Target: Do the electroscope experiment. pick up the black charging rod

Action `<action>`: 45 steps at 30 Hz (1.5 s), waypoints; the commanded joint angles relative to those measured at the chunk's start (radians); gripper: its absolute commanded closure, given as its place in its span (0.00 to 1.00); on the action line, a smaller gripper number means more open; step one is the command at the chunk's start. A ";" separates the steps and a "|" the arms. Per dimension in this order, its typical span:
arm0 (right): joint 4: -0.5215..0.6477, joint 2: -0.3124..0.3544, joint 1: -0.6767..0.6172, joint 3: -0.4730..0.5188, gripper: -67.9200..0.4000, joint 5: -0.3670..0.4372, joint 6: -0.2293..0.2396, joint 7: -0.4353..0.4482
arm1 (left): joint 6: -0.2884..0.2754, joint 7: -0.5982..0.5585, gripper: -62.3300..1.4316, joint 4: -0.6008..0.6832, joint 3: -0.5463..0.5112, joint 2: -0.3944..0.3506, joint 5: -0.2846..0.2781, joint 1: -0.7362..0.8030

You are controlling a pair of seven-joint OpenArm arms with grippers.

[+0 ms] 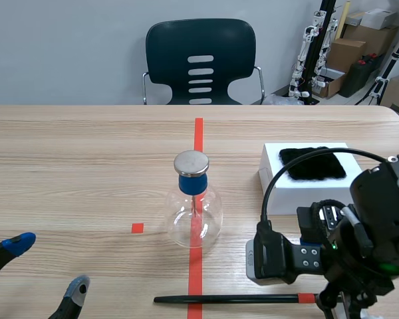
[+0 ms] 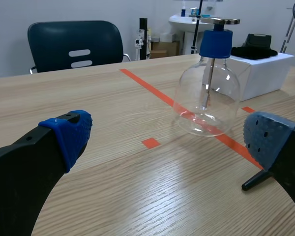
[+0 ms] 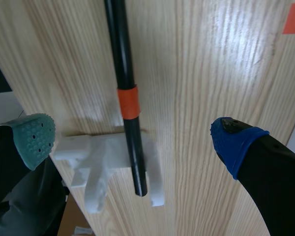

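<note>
The black charging rod [image 1: 233, 300] lay flat near the table's [image 1: 86, 166] front edge. Only the right wrist view showed its orange-banded end resting on a white stand [image 3: 108, 164], which the arm hid in the scene view. The right gripper [image 3: 133, 140] straddled that end, fingers spread wide and not gripping it. The left gripper [image 2: 167, 137] was likewise released, facing the glass electroscope [image 2: 206, 93].

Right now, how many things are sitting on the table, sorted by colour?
Black: 2, the rod and the cloth
White: 2, the box and the stand under the rod's end
Clear glass: 1, the flask
Total: 5
</note>
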 commanded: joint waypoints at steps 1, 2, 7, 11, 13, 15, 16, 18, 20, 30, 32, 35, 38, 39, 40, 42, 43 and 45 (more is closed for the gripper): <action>0.001 0.002 0.025 -0.008 0.00 0.000 0.008 0.011 | 0.001 -0.042 0.00 0.003 -0.005 -0.006 0.010 -0.005; -0.008 0.000 0.027 -0.010 0.00 -0.001 0.008 0.020 | 0.003 -0.055 0.00 -0.004 -0.005 -0.006 0.030 -0.008; -0.040 0.000 0.037 -0.012 0.00 -0.022 0.008 0.078 | 0.003 -0.089 0.00 -0.023 -0.005 -0.007 0.074 -0.016; -0.066 0.003 0.036 -0.012 0.00 -0.053 0.008 0.134 | 0.003 -0.095 0.00 -0.023 -0.005 -0.007 0.096 -0.016; -0.081 0.008 0.036 -0.012 0.00 -0.069 0.008 0.175 | 0.003 -0.106 0.00 -0.023 -0.005 -0.010 0.134 -0.016; -0.098 0.015 0.035 -0.012 0.00 -0.086 0.008 0.214 | 0.005 -0.108 0.00 -0.023 -0.005 -0.010 0.146 -0.016; -0.104 0.020 0.035 -0.012 0.00 -0.089 0.008 0.233 | 0.007 -0.110 0.00 -0.023 -0.005 -0.010 0.146 -0.016; -0.109 0.032 0.035 -0.012 0.00 -0.091 0.008 0.272 | 0.007 -0.111 0.00 -0.023 -0.005 -0.010 0.146 -0.016; -0.110 0.049 0.035 -0.012 0.00 -0.091 0.008 0.317 | 0.007 -0.114 0.00 -0.023 -0.005 -0.010 0.154 -0.016; -0.110 0.074 0.016 -0.012 0.00 -0.098 0.008 0.383 | 0.006 -0.115 0.00 -0.022 -0.005 -0.009 0.154 -0.021; -0.110 0.074 0.016 -0.012 0.00 -0.098 0.008 0.388 | 0.006 -0.115 0.00 -0.022 -0.005 -0.009 0.154 -0.024; -0.110 0.074 0.016 -0.012 0.07 -0.098 0.008 0.391 | 0.006 -0.108 0.00 -0.023 -0.005 -0.009 0.154 -0.031; -0.110 0.074 0.006 -0.012 0.14 -0.100 0.008 0.391 | 0.006 -0.102 0.00 -0.023 -0.005 -0.009 0.154 -0.038; -0.110 0.074 0.002 -0.012 0.14 -0.103 0.008 0.391 | 0.006 -0.102 0.00 -0.023 -0.005 -0.009 0.154 -0.039; -0.110 0.074 -0.001 -0.012 0.14 -0.106 0.008 0.391 | 0.006 -0.103 0.00 -0.023 -0.005 -0.009 0.154 -0.041; -0.110 0.074 -0.006 -0.012 0.14 -0.106 0.008 0.391 | 0.006 -0.102 0.00 -0.023 -0.005 -0.009 0.170 -0.046; -0.110 0.074 -0.012 -0.012 0.16 -0.107 0.008 0.391 | 0.006 -0.102 0.00 -0.023 -0.005 -0.009 0.180 -0.048; -0.110 0.074 -0.015 -0.012 0.23 -0.109 0.008 0.391 | 0.006 -0.103 0.00 -0.023 -0.005 -0.009 0.193 -0.052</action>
